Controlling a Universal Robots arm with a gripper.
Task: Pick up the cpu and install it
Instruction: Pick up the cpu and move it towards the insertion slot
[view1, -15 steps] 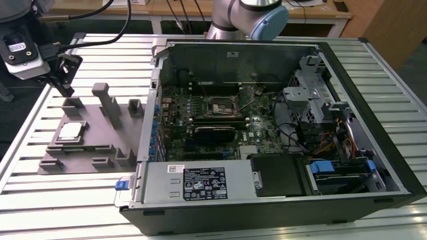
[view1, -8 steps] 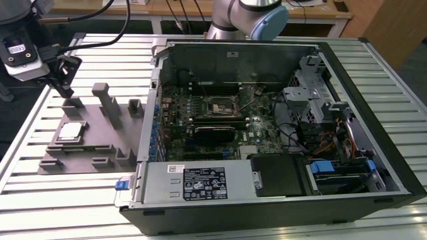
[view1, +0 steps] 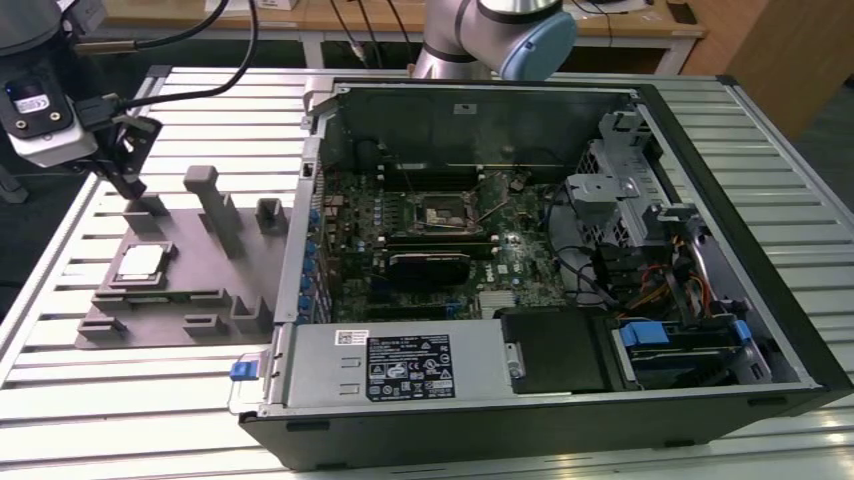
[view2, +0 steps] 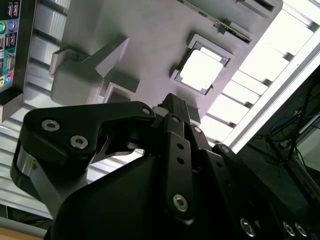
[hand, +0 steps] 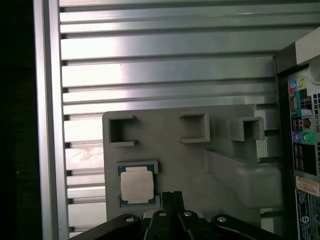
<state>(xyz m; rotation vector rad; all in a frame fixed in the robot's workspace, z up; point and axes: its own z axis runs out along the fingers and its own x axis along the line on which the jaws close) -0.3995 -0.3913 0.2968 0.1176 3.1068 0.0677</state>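
The cpu (view1: 140, 265) is a small flat chip with a pale silver top. It lies in a shallow square seat on the grey fixture plate (view1: 187, 300), at the exterior view's left. Both wrist views show the cpu (view2: 200, 70) (hand: 136, 185) in that seat. My gripper (view1: 131, 188) hangs above the plate's far part, apart from the chip. Its black fingers look shut, with nothing between them. In both wrist views the gripper (hand: 171, 196) (view2: 174, 102) sits beside the chip, not over it. The black socket frame (view1: 445, 212) sits on the motherboard inside the open computer case (view1: 694, 150).
Grey fixture blocks rise from the plate, among them a tall post (view1: 203, 195) close to the gripper. The case wall (view1: 310, 200) stands just to the exterior view's right of the plate. A slatted aluminium table (view1: 134, 390) carries everything; its edge runs at the exterior view's left.
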